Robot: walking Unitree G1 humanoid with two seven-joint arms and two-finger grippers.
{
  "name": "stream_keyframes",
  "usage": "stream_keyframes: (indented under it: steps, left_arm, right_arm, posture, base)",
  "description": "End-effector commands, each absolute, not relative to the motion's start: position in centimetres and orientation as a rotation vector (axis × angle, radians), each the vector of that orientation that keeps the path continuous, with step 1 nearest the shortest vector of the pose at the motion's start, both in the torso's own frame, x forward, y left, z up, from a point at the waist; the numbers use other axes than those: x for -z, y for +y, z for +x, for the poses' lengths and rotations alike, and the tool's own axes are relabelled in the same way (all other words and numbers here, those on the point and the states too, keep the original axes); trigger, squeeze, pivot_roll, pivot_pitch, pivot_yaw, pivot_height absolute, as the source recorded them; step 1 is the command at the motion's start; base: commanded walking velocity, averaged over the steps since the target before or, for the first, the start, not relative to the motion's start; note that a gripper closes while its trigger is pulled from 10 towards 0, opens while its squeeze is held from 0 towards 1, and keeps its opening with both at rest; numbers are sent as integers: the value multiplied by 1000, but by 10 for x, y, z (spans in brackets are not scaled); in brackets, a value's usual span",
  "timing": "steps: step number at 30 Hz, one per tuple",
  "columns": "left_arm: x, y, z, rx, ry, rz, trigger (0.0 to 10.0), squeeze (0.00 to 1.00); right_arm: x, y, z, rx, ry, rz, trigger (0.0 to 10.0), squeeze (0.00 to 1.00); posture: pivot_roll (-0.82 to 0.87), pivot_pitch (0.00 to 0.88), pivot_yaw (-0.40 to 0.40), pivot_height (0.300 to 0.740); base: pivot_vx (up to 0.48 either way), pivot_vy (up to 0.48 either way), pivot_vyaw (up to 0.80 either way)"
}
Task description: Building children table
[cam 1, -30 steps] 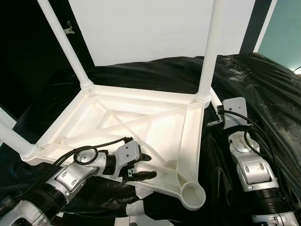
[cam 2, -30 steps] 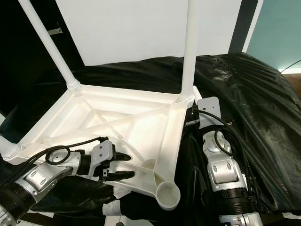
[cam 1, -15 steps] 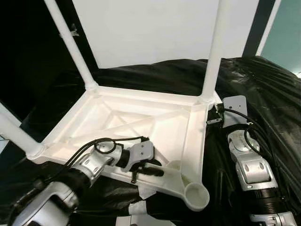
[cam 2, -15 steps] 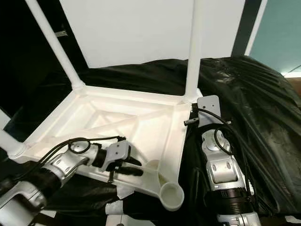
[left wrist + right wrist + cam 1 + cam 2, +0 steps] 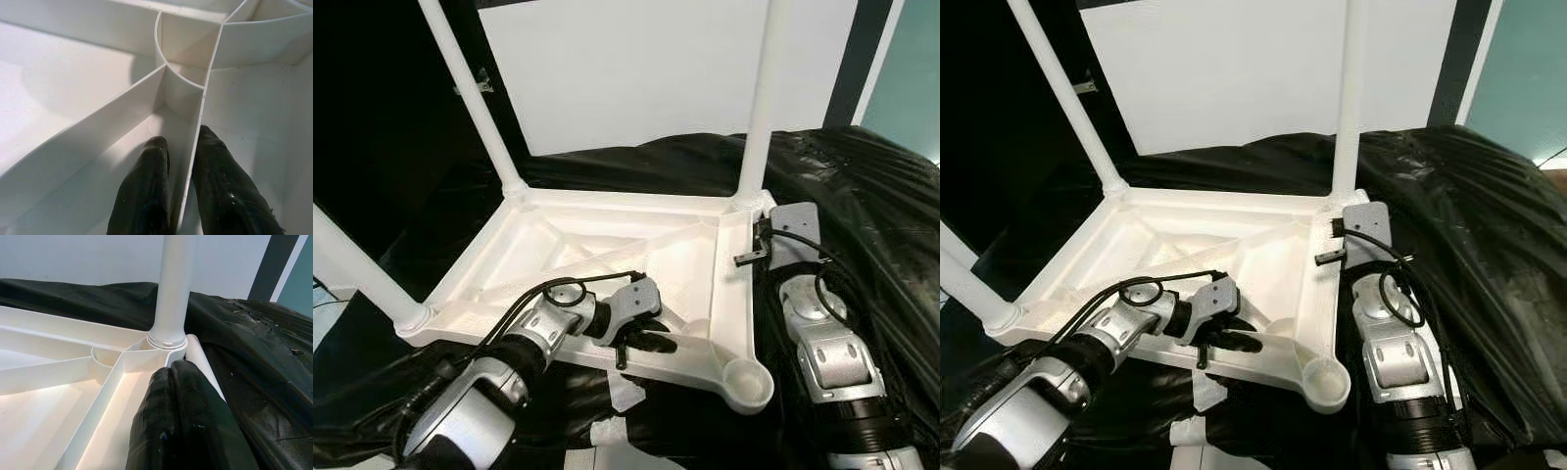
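The white children's table point(image 5: 558, 230) lies upside down on a black sheet. Three white legs stand in its corners: far left point(image 5: 475, 98), far right point(image 5: 764, 98) and near left point(image 5: 357, 269). The near right corner socket point(image 5: 750, 384) holds nothing. My left gripper point(image 5: 641, 343) reaches over the near edge, and its fingers point(image 5: 146, 186) are open astride a thin rib point(image 5: 195, 147) of the underside. My right gripper point(image 5: 171, 377) sits at the far right corner, fingers pressed together beside a short white tube point(image 5: 200, 357) at that leg's base.
Crumpled black sheeting point(image 5: 862, 196) covers the surface around and right of the table. A white wall panel point(image 5: 636, 69) stands behind it, with a dark area at far left. White scraps point(image 5: 622, 392) lie under the near edge.
My left gripper has reached further in over the table's near edge, and its spread fingers are now astride a rib. The view has shifted. The right arm stays at the far right corner.
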State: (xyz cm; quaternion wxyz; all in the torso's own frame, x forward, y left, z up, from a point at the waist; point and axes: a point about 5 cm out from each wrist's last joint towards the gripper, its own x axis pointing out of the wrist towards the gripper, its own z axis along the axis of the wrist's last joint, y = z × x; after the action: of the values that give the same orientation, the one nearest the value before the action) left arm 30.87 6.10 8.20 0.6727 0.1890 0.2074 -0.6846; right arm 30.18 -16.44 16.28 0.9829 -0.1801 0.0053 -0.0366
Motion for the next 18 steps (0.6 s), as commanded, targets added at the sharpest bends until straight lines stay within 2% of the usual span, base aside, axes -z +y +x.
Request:
stream_keyframes:
  steps: [1, 6, 18]
  left_arm:
    - [-51, 83, 326, 908, 502, 495, 0, 0]
    - [-55, 78, 332, 843, 481, 469, 0, 0]
    - [-76, 74, 350, 641, 362, 265, 0, 0]
  right_arm:
    - [-166, -159, 303, 52, -1, -351, 10000, 0]
    - [-167, -156, 302, 40, -4, -347, 10000, 0]
    - [-161, -153, 296, 24, 15, -338, 10000, 0]
  posture:
    - [-129, 0, 83, 740]
    - [-135, 0, 83, 740]
    - [-128, 0, 76, 740]
  base:
    - [0, 0, 0]
    - [0, 0, 0]
    - [0, 0, 0]
